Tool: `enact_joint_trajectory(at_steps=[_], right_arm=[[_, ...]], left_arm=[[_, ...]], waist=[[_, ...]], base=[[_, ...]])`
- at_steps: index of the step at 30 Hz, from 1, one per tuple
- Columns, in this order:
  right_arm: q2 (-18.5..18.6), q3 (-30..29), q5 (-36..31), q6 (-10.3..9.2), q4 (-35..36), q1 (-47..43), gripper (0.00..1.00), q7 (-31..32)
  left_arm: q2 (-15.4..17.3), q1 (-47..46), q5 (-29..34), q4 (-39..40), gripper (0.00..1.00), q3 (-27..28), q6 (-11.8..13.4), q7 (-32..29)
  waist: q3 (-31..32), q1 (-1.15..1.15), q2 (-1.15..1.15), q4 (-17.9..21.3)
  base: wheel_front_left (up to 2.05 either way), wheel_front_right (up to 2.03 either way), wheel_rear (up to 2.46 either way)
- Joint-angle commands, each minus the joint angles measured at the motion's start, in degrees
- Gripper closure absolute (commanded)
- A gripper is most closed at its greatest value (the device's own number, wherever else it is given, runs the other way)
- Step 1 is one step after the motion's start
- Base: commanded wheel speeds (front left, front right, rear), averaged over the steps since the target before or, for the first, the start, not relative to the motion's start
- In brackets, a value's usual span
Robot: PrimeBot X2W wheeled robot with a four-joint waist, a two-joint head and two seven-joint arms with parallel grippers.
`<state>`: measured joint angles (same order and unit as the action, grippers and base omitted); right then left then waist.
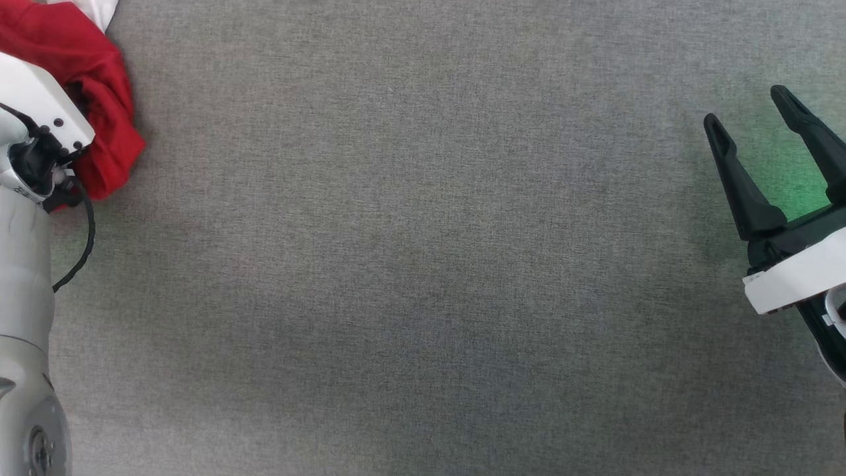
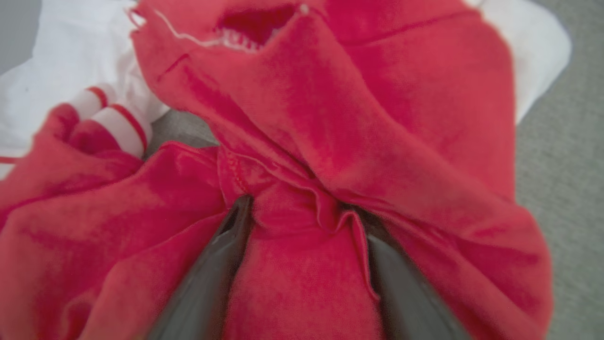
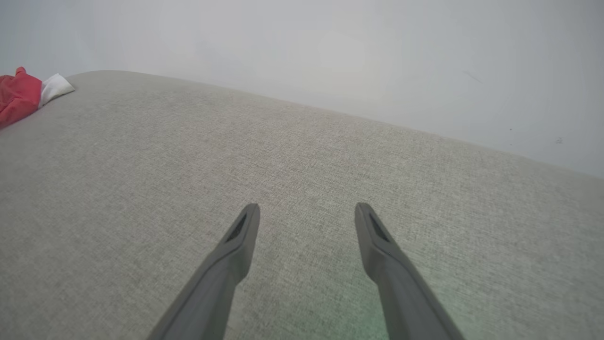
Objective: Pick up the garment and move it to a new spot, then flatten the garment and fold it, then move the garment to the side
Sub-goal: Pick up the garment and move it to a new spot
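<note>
Garment: red cloth with white parts, crumpled in a heap at the far left of the surface.
Garment detail: deep folds of red cloth; a white sleeve on the far side; red-and-white striped trim rolled up beside it.
Left arm: pale forearm along the left edge, with its wrist housing over the near part of the heap.
Left gripper: down in the garment, pointing into the folds.
Left fingers: spread wide, tips buried in red cloth. A ridge of cloth is bunched between them, and they are not pinched on it.
Right gripper: at the right edge, well apart from the garment, over bare surface.
Right fingers: spread wide, nothing between them.
Surface: grey woven fabric with a faint green glow under the right gripper.
Background: a plain pale wall beyond the far edge of the surface.
</note>
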<state>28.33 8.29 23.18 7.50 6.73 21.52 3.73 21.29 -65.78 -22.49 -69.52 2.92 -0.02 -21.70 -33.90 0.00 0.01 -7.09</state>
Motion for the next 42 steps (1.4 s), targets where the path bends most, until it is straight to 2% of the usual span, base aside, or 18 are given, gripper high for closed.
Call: enact_joint_trajectory(at_steps=[1, 2, 3, 4, 13, 23, 32, 42], right_arm=[[-0.13, -0.1, 0.29, -0.02, 0.22, 0.05, 0.0, 0.13], [-0.17, -0.21, 0.29, -0.02, 0.29, 0.12, 0.0, 0.21], [-0.24, -0.33, 0.32, -0.02, 0.31, 0.19, 0.0, 0.3], [-0.28, -0.41, 0.22, -0.02, 0.3, 0.23, 0.0, 0.37], [-1.66, -3.74, -0.63, -0.01, -0.48, -1.15, 0.0, -0.73], [-4.89, -6.61, -1.73, -0.02, -0.97, -3.51, 0.0, -1.12], [-8.07, -7.55, -2.51, -0.02, -1.5, -4.53, 0.0, -1.72], [-11.03, -11.4, -2.92, -0.02, -2.62, -5.74, 0.0, -3.46]], left_arm=[[-7.43, 8.56, -0.47, -6.68, 0.0, -1.55, -0.73, -8.68], [-7.6, 8.47, -0.72, -6.75, 0.0, -1.37, -0.93, -9.01], [-7.44, 8.3, -0.84, -6.65, 0.88, -1.19, -0.63, -7.67], [-6.81, 8.06, -0.44, -6.5, 1.0, -1.48, -0.71, -6.35], [0.52, 0.03, 0.89, 1.08, 1.0, -2.62, -4.18, 7.45], [3.21, -3.97, 4.43, 8.0, 1.0, -7.58, -6.46, 13.41], [4.87, -4.48, 4.22, 15.97, 1.0, -10.9, -7.22, 10.76], [5.65, -0.77, 0.53, 31.23, 1.0, -15.97, -7.39, 0.8]], waist=[[-0.06, 0.0, -0.01, -0.08], [-0.1, 0.0, -0.01, -0.2], [-0.1, 0.0, -0.01, -0.34], [-0.04, 0.0, -0.01, -0.44], [3.66, 0.0, -0.01, -2.69], [10.69, 0.0, -0.01, -4.8], [15.59, 0.0, -0.01, -4.57], [18.52, 0.0, -0.01, -0.45]], base=[[0.0, 0.0, 0.0], [0.0, 0.0, 0.0], [0.0, 0.0, 0.0], [0.0, 0.0, 0.0], [0.0, 0.0, 0.0], [0.0, 0.0, 0.0], [0.0, 0.0, 0.0], [0.0, 0.0, 0.0]])
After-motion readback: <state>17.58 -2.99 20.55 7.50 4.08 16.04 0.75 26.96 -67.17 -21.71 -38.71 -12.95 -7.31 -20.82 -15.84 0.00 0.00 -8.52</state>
